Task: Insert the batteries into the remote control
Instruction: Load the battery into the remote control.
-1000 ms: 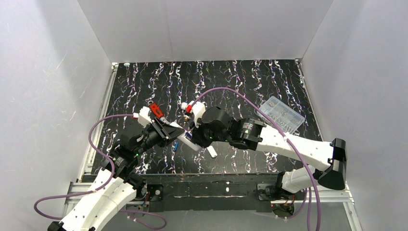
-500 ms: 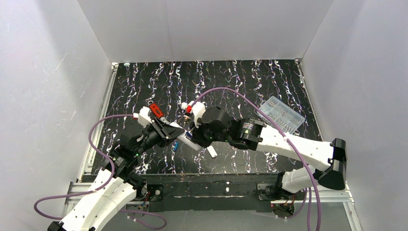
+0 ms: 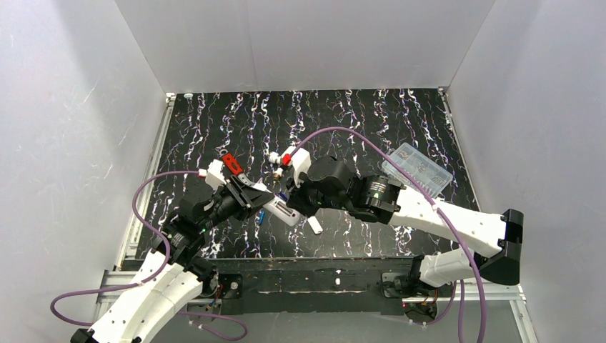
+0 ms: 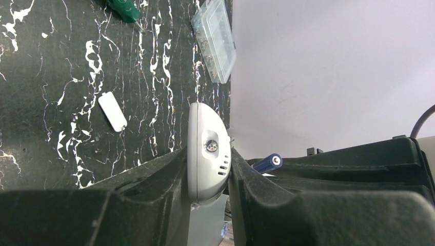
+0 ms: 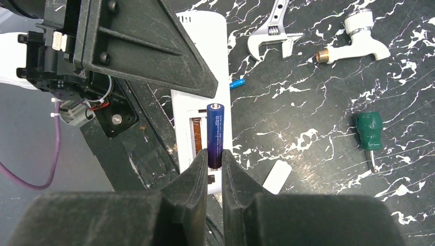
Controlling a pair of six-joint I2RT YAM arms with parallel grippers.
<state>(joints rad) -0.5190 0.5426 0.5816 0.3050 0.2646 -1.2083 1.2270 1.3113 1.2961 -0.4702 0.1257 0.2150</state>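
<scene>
Now my right gripper (image 5: 214,156) has shifted slightly to the right, baring more of the remote control (image 5: 219,72), which my left gripper (image 4: 208,154) clamps by its edges. My right jaws pinch one battery (image 5: 215,128), aligned lengthwise over the open recess; seating it looks next.

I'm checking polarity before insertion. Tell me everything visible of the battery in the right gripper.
The battery is a slim, glossy blue-purple cylinder with fine print along its side and a silvery free end. The right gripper pinches its other end, so it sticks straight out from it, over the open recess of the white remote control. Contact with the remote cannot be told.
</scene>
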